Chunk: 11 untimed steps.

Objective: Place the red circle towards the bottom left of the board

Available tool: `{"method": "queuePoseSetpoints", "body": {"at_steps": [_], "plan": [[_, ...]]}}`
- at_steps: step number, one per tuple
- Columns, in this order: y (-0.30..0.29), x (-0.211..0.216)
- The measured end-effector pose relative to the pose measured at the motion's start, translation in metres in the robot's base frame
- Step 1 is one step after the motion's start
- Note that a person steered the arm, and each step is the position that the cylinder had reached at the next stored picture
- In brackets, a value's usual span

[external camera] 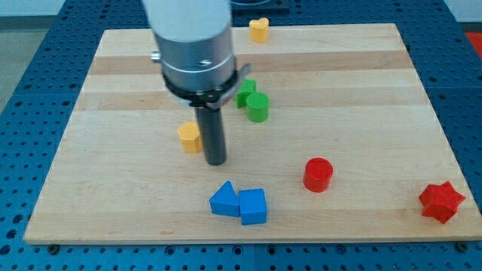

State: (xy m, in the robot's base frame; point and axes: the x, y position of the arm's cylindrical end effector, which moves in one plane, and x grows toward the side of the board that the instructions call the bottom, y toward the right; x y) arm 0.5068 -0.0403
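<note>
The red circle (318,174), a short red cylinder, stands on the wooden board (113,203) right of centre, toward the view's bottom. My tip (216,161) is on the board well to its left, about a quarter of the board's width away. The tip is just right of a yellow block (190,137) and above the blue blocks.
A blue triangle (223,200) and a blue block (253,206) touch near the bottom edge. A green circle (257,107) and a green block (245,93) sit beside the arm. A yellow heart (259,29) is at the top edge. A red star (440,202) is at the bottom right.
</note>
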Motion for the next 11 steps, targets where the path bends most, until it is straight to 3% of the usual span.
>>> {"method": "queuePoseSetpoints", "body": {"at_steps": [5, 8, 11], "plan": [[0.156, -0.001], [0.167, 0.04], [0.156, 0.045]]}}
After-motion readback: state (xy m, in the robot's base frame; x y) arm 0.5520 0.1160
